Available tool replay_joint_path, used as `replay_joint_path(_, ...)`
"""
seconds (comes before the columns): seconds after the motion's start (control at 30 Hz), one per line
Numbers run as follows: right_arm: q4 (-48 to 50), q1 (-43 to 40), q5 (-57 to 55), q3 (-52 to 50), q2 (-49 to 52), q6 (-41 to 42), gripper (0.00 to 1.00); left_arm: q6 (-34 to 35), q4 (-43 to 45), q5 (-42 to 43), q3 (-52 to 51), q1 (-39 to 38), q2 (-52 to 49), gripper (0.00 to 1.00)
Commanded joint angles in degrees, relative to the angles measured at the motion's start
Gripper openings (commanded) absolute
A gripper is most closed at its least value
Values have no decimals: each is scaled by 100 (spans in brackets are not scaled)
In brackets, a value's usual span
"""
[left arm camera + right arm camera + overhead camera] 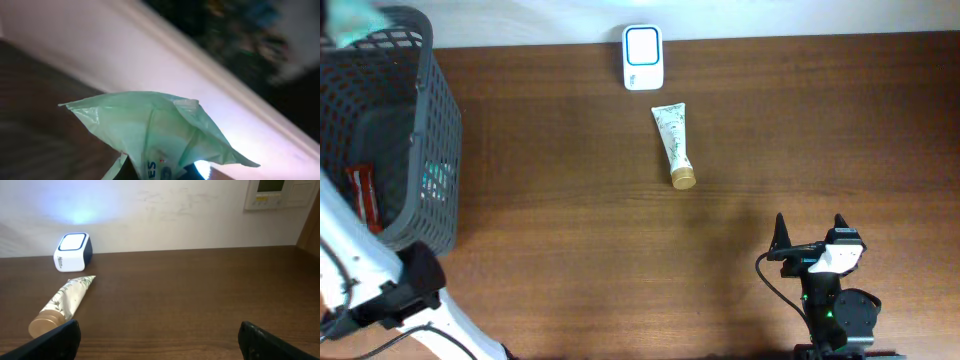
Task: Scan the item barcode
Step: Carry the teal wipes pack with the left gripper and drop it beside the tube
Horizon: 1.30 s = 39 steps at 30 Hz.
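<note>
**Overhead and wrist views: packet gripped at the far left, scanner at the back edge**

Nearest the robot, at the table's (pixel 570 260) front right, the right gripper (pixel 810 235) points toward the far edge with its jaws spread wide and nothing between them. In the right wrist view its two dark fingertips (pixel 50 340) sit at the bottom corners of the frame, with bare wood between them. The white left arm (pixel 350 250) rises from the front left corner, beside the basket (pixel 430 120).

At mid-table lies a tube (pixel 673 146), flat on the wood. Its gold cap (pixel 683 179) faces the robot and its crimped end faces the scanner (pixel 643 57). Tube and scanner are near each other but apart.

The grey mesh basket stands at the left edge, with a red item (pixel 362 192) inside it.

At the far left corner, over the basket's back rim, the green packet (pixel 355 25) shows as a blur. In the left wrist view the packet (pixel 160 130) fills the lower centre of the frame. The left gripper (pixel 159 172) is closed on its lower end, and the fingers themselves are barely seen.

The white scanner stands at the back edge, window upward, against a pale wall (pixel 175 215).
</note>
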State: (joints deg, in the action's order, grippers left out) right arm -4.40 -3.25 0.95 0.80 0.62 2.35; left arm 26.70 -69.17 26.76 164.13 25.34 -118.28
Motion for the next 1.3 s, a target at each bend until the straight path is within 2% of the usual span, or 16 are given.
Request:
replay_joint_path(0.0,-9,-20,-50,-48,-42,-44,98,-243,-72,798,151,-1003,87,0)
replay_joint_path(0.13,-9,-20,-50,-48,-42,-44,99,-577,-553,-101,-354,-2380,85,0)
replay_joint_path(0.2,-11,-20,-50,-48,-42,-44,99,-577,-715,-1281,-1126,-3169,85,0)
replay_joint_path(0.27,-9,-20,-50,-48,-42,-44,99,-575,-590,-1757,-2131,-3661,85,0)
replay_joint_path(0.53,-9,-20,-50,-48,-42,-44,99,-203,1823,-1867,-6196,-4937,83,0)
replay_joint_path(0.57,-11,-20,-50,-48,-42,-44,99,-96,2302,-2063,-6653,-5036,83,2)
replay_joint_path(0.6,-9,-20,-50,-48,-42,-44,99,-37,2691,-2059,-7001,-5093,83,16)
replay_joint_path(0.67,-9,-20,-50,-48,-42,-44,99,-39,3069,-2055,-7359,-5160,83,20)
replay_joint_path(0.73,-9,-20,-50,-48,-42,-44,99,-39,3152,-2015,-7464,-5198,83,24)
replay_joint_path(0.77,-11,-20,-50,-48,-42,-44,99,-39,3143,-2015,-7464,-5219,83,38)
replay_joint_path(0.83,-9,-20,-50,-48,-42,-44,99,-42,3141,-2015,-7388,-5200,101,55)
replay_joint_path(0.87,-11,-20,-50,-48,-42,-44,99,-42,3056,-2011,-7195,-5123,162,59)
replay_joint_path(1.07,-9,-20,-50,-48,-42,-44,98,-584,2553,-2024,-5230,-4242,1123,63)
replay_joint_path(1.17,-9,-20,-50,-48,-42,-44,99,-581,2555,-2415,-4227,-3226,1786,71)
replay_joint_path(1.23,-11,-20,-50,-48,-42,-44,99,-588,2573,-2983,-3995,-2293,2168,70)
replay_joint_path(1.27,-9,-20,-50,-48,-42,-44,99,-1008,2627,-3012,-3995,-1794,2269,70)
